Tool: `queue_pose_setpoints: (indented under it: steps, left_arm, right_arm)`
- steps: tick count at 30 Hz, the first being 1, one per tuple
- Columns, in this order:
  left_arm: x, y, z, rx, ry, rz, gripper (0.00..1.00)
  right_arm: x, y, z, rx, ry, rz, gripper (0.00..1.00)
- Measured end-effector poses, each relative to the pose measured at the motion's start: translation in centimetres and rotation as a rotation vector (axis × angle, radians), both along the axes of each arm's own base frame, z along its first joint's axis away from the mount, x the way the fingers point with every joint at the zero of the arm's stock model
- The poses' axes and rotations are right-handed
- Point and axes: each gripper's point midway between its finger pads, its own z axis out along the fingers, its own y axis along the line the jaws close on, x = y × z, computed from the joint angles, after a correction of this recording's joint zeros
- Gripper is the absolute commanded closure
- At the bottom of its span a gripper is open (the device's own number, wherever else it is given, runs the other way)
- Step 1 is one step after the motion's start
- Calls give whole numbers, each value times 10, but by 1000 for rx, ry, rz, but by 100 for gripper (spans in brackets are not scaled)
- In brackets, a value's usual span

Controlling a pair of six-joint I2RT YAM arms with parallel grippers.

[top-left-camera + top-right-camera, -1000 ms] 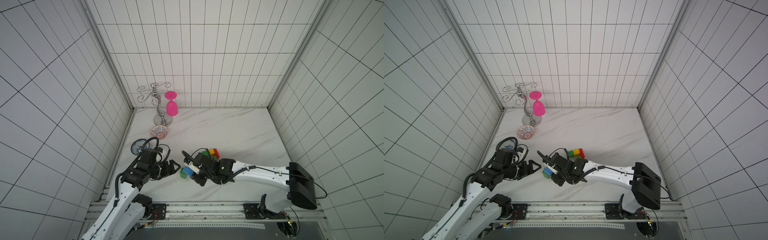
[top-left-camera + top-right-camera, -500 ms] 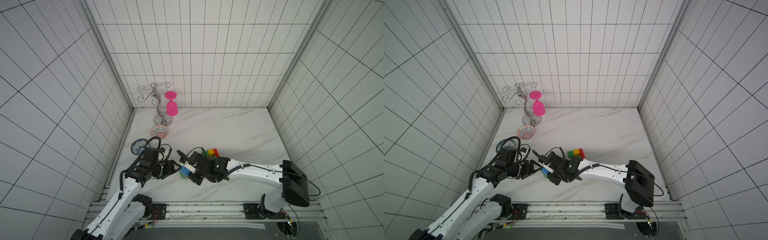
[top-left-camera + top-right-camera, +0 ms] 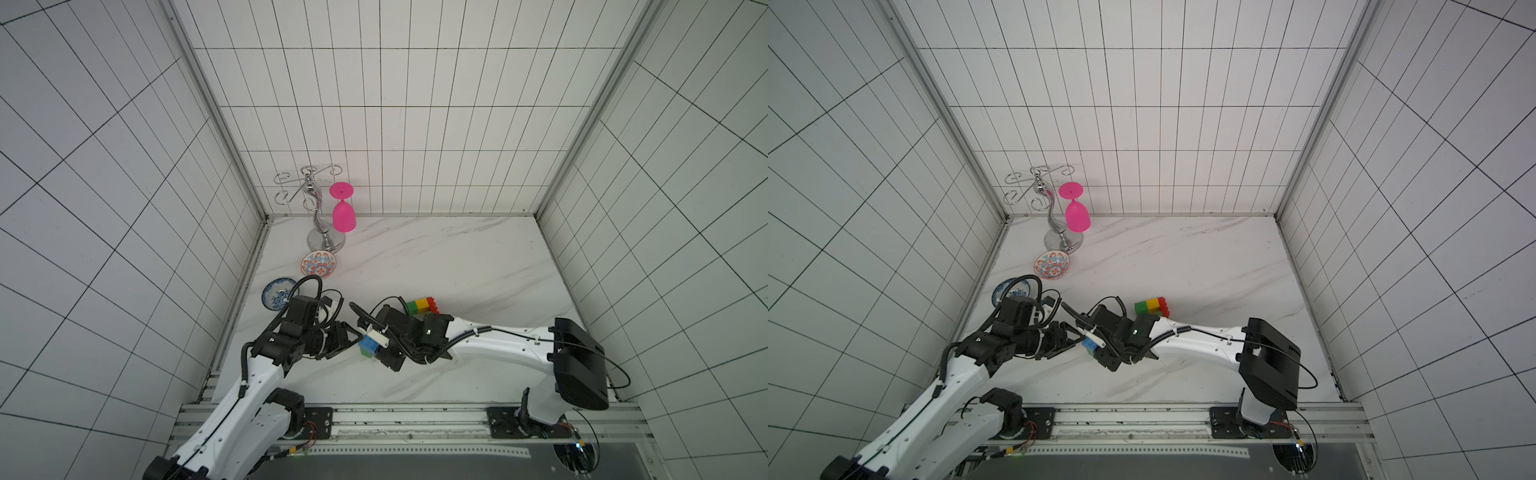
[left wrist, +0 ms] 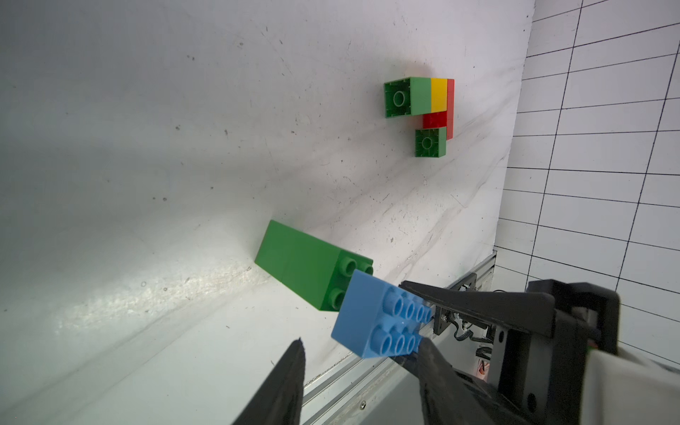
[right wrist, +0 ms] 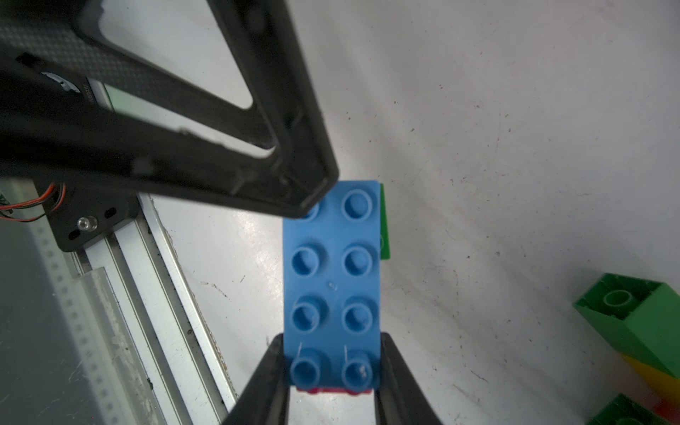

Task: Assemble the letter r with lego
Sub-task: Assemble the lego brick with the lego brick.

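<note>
Blue brick (image 5: pixel 331 272), roughly toward left claw (image 4: pixel 361 341)

Two white-shelled arms (image 3: pixel 507 347) carry boxy black joint housings (image 3: pixel 579 365), looping black cables (image 3: pixel 321 291) and black, triangular open-frame gripper fingers (image 5: pixel 287 110).

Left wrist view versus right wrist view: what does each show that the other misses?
Only left wrist: the whole assembly, green, yellow and red, lying flat, and the green stack's studs. Only right wrist: a pink brick under the blue brick's held end. Both: the blue brick in the right gripper, green behind it, and the left gripper at its far end.
</note>
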Motion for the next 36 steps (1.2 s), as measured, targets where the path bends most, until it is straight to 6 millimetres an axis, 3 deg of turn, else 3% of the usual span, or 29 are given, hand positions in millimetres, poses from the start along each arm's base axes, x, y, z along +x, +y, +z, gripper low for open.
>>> queue_pose_setpoints:
  steps: [13, 36]
  left_arm:
    - [4, -9, 8, -62, 5, -7, 68]
    - [5, -16, 18, -130, 6, -15, 76]
  right_arm:
    - [0, -1, -4, -24, 1, 11, 100]
    - [3, 1, -4, -31, -7, 12, 100]
